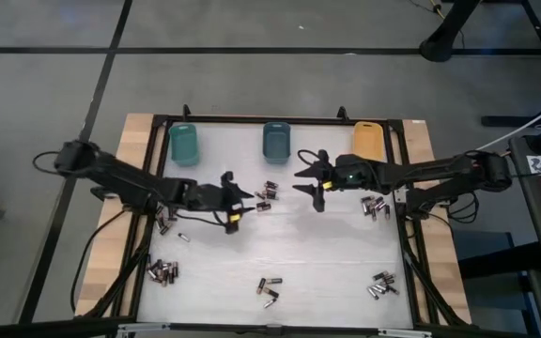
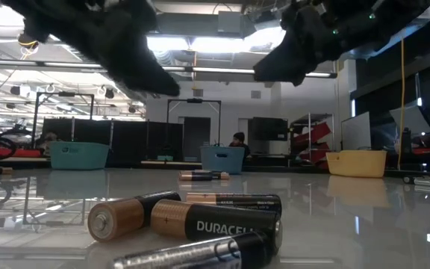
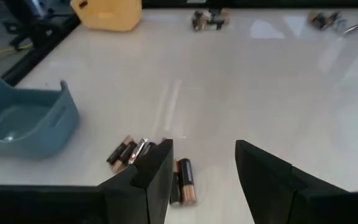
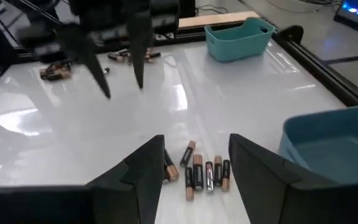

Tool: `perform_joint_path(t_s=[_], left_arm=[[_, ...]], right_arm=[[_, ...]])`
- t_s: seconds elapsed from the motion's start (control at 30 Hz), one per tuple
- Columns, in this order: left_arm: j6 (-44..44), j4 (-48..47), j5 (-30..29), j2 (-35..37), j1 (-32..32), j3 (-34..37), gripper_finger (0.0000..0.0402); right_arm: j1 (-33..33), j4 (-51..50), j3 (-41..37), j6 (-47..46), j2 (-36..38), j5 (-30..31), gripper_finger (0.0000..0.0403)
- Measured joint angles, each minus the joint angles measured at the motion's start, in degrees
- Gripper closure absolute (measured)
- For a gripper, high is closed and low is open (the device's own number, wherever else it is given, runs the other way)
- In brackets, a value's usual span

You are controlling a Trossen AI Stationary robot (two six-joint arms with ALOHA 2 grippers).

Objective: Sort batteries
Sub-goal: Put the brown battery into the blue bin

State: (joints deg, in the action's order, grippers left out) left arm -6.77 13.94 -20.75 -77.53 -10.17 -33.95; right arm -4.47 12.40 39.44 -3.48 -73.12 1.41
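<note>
Three bins stand along the far edge of the white worktop (image 1: 280, 253): a teal bin (image 1: 184, 144), a blue bin (image 1: 276, 141) and an orange bin (image 1: 367, 141). Both arms reach inward above the middle. The left pincer (image 1: 236, 208) hangs with its fingers part open and nothing between them; the right pincer (image 1: 314, 183) is likewise part open and empty. Batteries (image 1: 267, 193) lie loose in a small cluster between the two pincers, in front of the blue bin, with further clusters near the left edge, the right edge and the near edge. No cell shows in the two bins that the wrist views look into; the orange one cannot be judged. Judgement: sorting is at the approach-to-pick step, little or nothing yet binned. The next move calls for one pincer to descend over a single cell of the central cluster, fingers straddling it across its width, clear of touching neighbours, and to avoid the other arm close by.
</note>
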Motion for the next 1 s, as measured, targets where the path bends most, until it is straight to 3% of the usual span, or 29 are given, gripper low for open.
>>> perform_joint_path(t_s=[0.2, 0.57, 1.0], left_arm=[[-3.61, 6.54, -0.55, -9.17, -0.19, -0.23, 0.0239], [-1.83, 8.82, -1.10, -19.82, -0.76, -5.17, 0.0239], [-2.69, 5.14, -6.35, -21.69, -0.62, -5.31, 0.0239]], right_arm=[[-0.04, 0.09, 1.65, 6.88, 2.22, 6.60, 0.0221], [0.76, -1.41, 4.15, 3.77, 3.10, 9.61, 0.0221], [0.72, -1.06, 4.16, 1.11, 2.74, 9.69, 0.0221]])
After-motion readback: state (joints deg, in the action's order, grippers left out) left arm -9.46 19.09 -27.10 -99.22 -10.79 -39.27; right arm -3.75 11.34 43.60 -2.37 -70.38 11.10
